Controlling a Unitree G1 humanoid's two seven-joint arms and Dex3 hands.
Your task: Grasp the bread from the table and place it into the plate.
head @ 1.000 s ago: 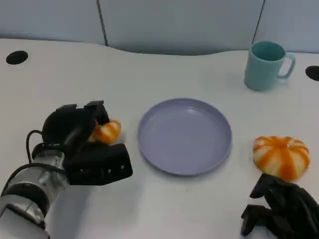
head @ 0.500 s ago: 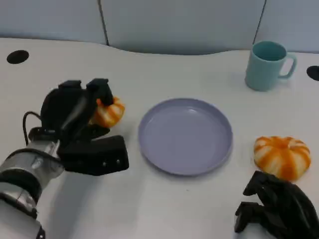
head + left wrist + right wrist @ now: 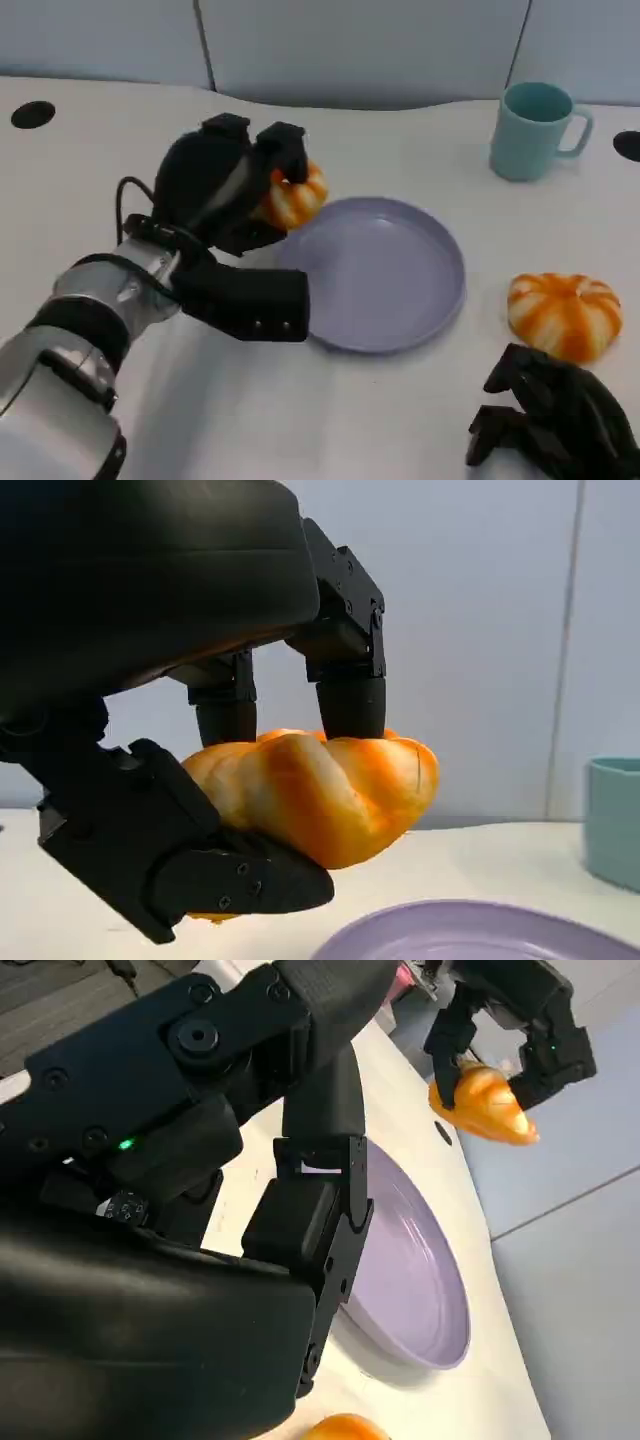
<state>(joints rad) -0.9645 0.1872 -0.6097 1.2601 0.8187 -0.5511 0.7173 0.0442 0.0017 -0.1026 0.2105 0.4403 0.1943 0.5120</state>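
Note:
My left hand [image 3: 225, 195] grips an orange-and-white striped bread roll [image 3: 291, 196] and holds it in the air just over the left rim of the lilac plate [image 3: 372, 275]. In the left wrist view the roll [image 3: 325, 792] sits between black fingers above and the thumb below, with the plate's rim [image 3: 470, 932] beneath. A second, larger striped bread [image 3: 564, 314] lies on the table right of the plate. My right hand [image 3: 555, 420] rests low at the front right, fingers curled with nothing in them; its wrist view shows the plate [image 3: 410, 1270] and the held roll [image 3: 485, 1105].
A teal mug [image 3: 533, 130] stands at the back right, clear of the plate. Two dark round holes [image 3: 32, 114] mark the white tabletop near its far corners. A grey partition wall runs behind the table.
My left hand has lifted the bread roll off the table and carried it up and to the right, to the plate's left rim. The right hand has barely moved.

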